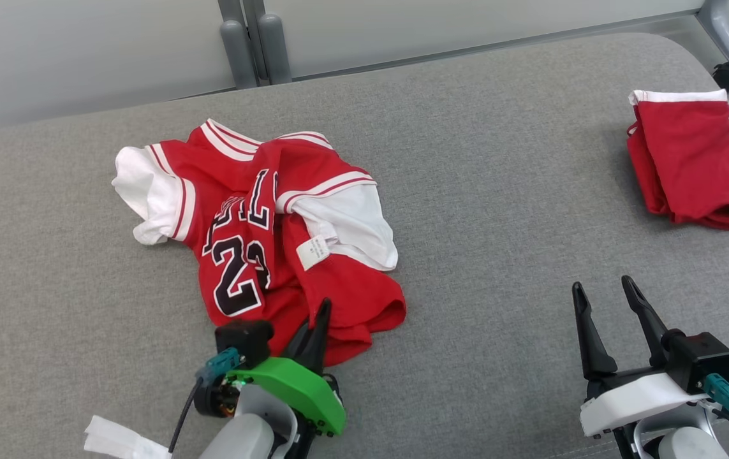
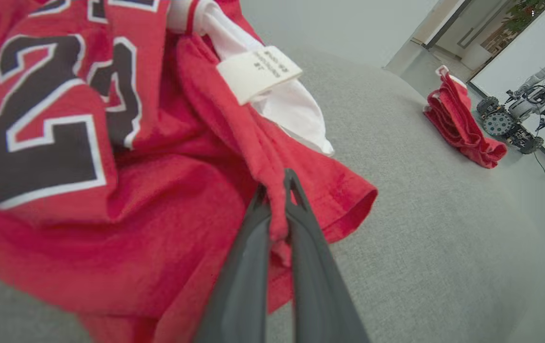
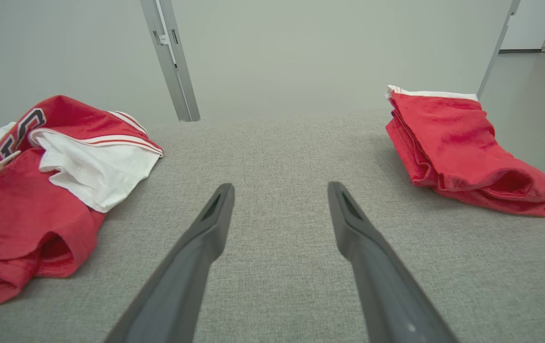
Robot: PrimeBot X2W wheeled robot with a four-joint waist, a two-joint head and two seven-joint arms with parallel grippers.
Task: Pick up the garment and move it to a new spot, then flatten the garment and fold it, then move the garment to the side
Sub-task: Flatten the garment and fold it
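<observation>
Red fold of the jersey (image 1: 236,210) sits clamped in the left pincer (image 1: 323,309); right pincer (image 1: 602,285) gapes empty.

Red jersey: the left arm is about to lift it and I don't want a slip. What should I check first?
1. Left gripper jaws shut on a fold of the crumpled red-and-white basketball jersey near its hem: ok.
2. Pinch deep enough to survive a lift: cannot tell; only a thin ridge of cloth is caught.
3. Right gripper open, empty, apart from the jersey: ok.
4. Folded red garment lying apart, at the far right: ok.
5. Bare grey fabric-covered surface between the two garments for a new spot: ok.
6. Jersey flat: not ok; bunched.
</observation>
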